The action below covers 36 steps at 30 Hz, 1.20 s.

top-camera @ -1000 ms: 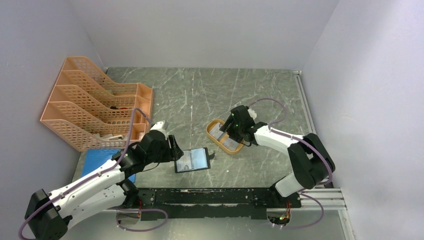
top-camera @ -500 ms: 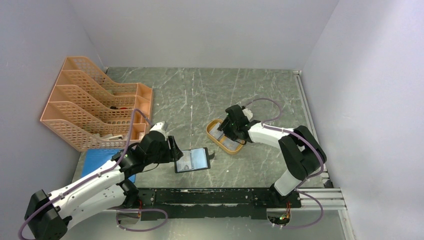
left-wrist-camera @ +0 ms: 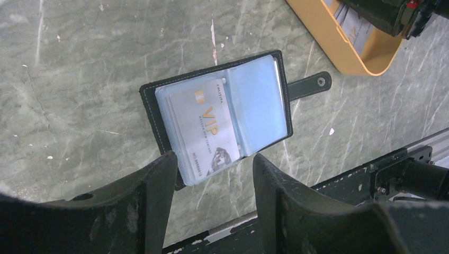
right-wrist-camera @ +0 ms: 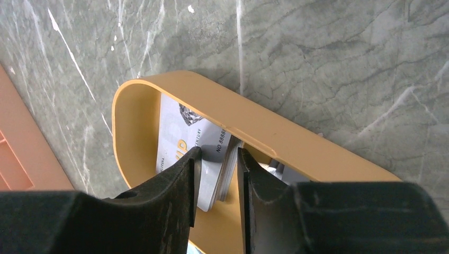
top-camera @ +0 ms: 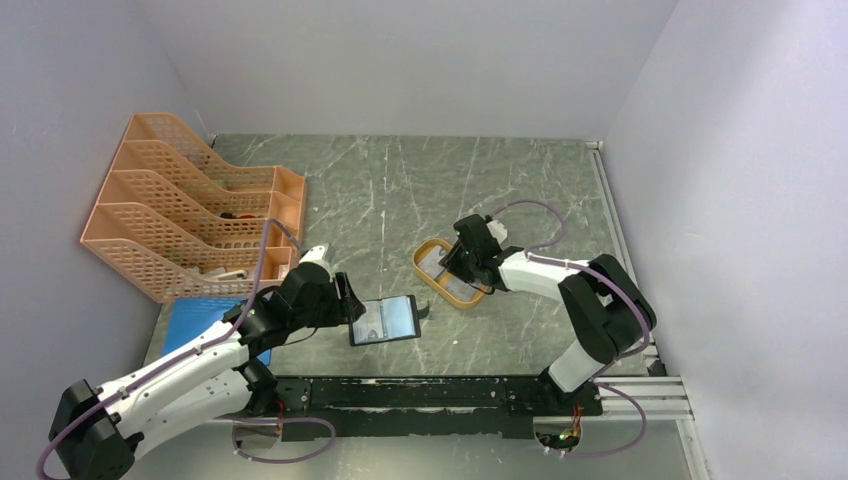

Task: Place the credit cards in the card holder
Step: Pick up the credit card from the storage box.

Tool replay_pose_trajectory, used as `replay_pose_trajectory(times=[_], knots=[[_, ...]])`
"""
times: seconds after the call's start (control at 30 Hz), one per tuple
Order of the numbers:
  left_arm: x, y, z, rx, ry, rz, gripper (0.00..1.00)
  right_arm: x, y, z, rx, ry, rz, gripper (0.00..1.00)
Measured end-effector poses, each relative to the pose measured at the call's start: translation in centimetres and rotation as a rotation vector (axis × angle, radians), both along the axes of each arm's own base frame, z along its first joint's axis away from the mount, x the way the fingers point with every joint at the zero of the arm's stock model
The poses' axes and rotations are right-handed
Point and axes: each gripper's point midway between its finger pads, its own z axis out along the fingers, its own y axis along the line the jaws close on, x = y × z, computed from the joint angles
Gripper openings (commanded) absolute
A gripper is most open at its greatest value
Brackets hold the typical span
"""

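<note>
Grey-green marbled surface (top-camera: 380,190) carries a peach file rack (top-camera: 180,200) at far left, a blue pad (top-camera: 190,320) under the left arm, an orange oval tray (top-camera: 428,283) near the middle and, just nearer and left of it, the black card holder (left-wrist-camera: 249,100) — open and flat, one VIP card (left-wrist-camera: 206,127) in its clear pocket. The left fingers (left-wrist-camera: 153,190) stand about half open over its left edge, holding nothing. The right fingers (right-wrist-camera: 174,180) reach into the tray, narrowed around a few slanting, face-up credit cards (right-wrist-camera: 174,132) — whether they pinch them, I cannot tell.
</note>
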Motion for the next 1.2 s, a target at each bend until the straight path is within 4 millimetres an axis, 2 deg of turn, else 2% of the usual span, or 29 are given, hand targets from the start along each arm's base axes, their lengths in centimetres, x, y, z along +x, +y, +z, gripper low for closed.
replay_pose_trajectory(times=[0.37, 0.87, 1.0, 1.2], knots=[[0.0, 0.0, -0.1, 0.0, 0.004, 0.003, 0.59, -0.8, -0.9, 0.1, 0.001, -0.006, 0.0, 0.29], [0.0, 0.0, -0.1, -0.001, 0.006, 0.006, 0.58, -1.0, -0.9, 0.8, 0.01, -0.017, 0.013, 0.05], [0.0, 0.0, -0.1, 0.0, 0.007, 0.006, 0.58, -1.0, -0.9, 1.3, 0.017, -0.027, 0.015, 0.0], [0.0, 0.0, -0.3, 0.006, 0.013, 0.005, 0.58, -1.4, -1.0, 1.9, 0.021, -0.025, 0.019, 0.0]])
